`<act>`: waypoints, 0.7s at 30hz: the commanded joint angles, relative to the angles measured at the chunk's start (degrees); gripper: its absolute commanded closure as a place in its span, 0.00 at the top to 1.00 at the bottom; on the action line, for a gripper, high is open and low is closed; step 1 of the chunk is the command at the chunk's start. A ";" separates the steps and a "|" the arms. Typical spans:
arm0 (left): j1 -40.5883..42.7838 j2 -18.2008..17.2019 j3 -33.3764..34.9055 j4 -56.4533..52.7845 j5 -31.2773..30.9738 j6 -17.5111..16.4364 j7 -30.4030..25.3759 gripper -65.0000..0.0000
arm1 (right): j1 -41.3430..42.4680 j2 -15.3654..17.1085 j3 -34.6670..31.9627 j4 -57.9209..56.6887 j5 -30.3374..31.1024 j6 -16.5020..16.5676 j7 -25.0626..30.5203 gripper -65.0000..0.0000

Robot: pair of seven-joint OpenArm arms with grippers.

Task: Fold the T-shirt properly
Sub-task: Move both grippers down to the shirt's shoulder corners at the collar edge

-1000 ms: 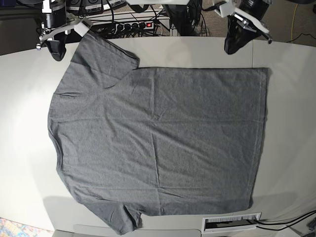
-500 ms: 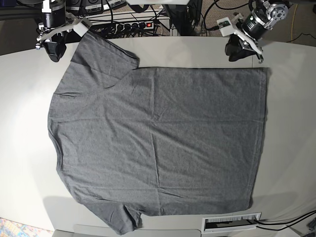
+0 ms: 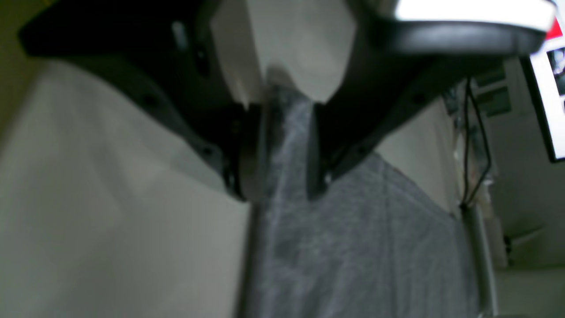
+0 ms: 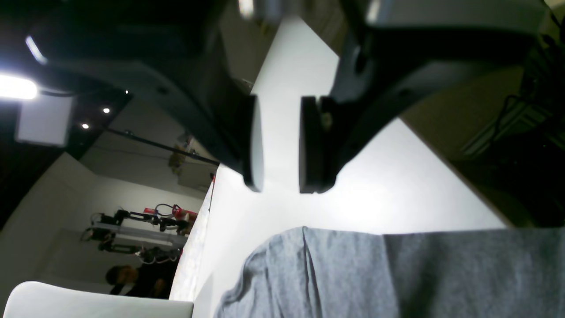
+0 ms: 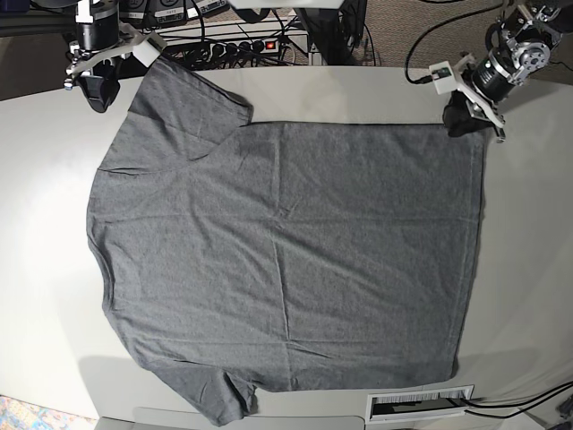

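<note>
I see the T-shirt (image 5: 286, 260) spread flat across the tabletop (image 5: 45, 224), unfolded, so both arms sit at its top edge to lift it. My left end effector (image 5: 466, 121) at upper right straddles the hem corner, pads apart. My right end effector (image 5: 97, 88) at upper left hovers beside the sleeve, also apart, empty.

No text, brand or number can be read in any view. The white label strip (image 5: 421, 402) at the bottom edge of the base view carries a row of dark bars — too small to make out — and the T-shirt (image 5: 286, 260) bears no print.
</note>
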 commanded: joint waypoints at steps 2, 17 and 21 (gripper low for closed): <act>-0.68 -1.07 -0.28 -1.49 -0.09 -1.31 -0.15 0.28 | -0.50 0.63 0.28 1.01 -1.03 -1.14 -0.61 0.23; -5.79 -1.05 -0.28 -3.39 -5.38 -8.24 -0.87 0.28 | 0.61 0.63 0.28 1.01 -4.85 -1.16 -1.66 0.23; -5.90 -1.07 -0.28 -3.39 -5.62 -13.55 -0.90 0.28 | 0.61 0.66 0.28 1.01 -9.60 -1.29 -3.17 0.23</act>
